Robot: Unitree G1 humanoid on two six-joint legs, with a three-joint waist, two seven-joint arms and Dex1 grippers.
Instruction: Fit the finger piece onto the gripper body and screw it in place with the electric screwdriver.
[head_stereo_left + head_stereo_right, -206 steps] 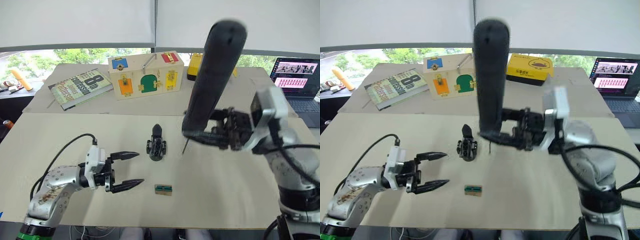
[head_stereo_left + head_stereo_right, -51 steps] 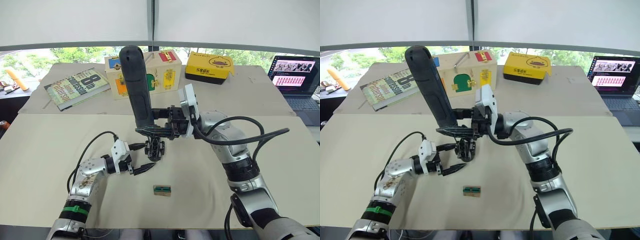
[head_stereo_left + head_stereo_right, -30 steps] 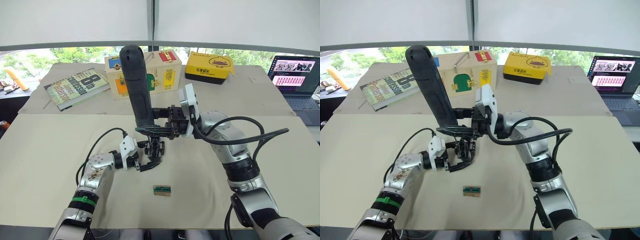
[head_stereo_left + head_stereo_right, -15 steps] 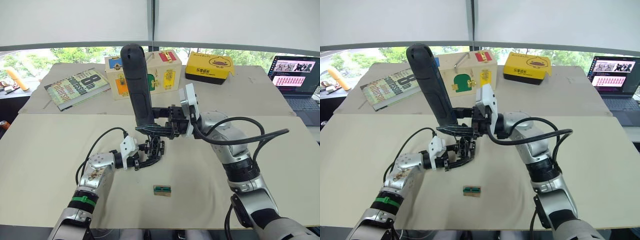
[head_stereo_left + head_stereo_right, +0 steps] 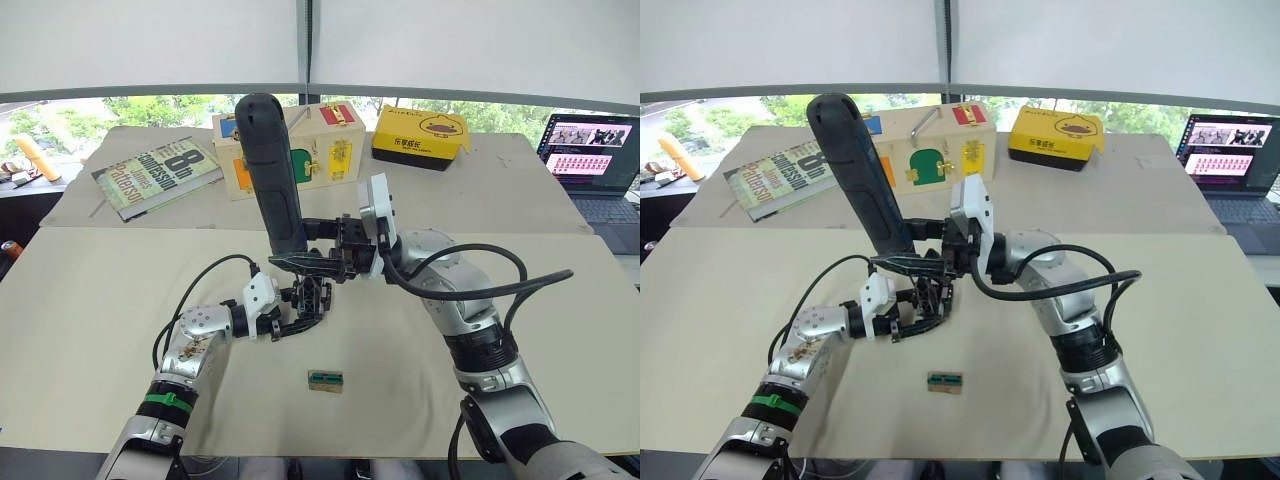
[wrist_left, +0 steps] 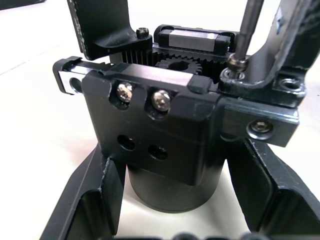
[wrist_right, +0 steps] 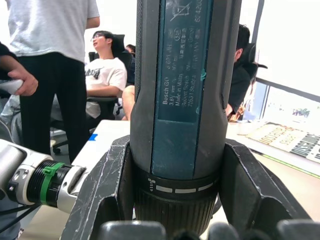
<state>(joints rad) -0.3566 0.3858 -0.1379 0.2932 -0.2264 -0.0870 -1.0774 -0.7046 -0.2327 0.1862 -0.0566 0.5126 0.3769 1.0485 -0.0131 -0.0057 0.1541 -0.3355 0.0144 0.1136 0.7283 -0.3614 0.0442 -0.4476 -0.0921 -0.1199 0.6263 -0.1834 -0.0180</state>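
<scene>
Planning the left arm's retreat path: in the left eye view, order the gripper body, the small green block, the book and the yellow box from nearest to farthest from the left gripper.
1. Gripper body: between the left gripper's fingers.
2. Green block: on the table just nearer the robot.
3. Book: far left, back table.
4. Yellow box: far right, back table.

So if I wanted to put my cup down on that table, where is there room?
The beige table is bare left of the left tool and right of the right arm toward the open laptop. The middle is crowded: small black blocky gripper body, thick dark screwdriver, small green block.
</scene>
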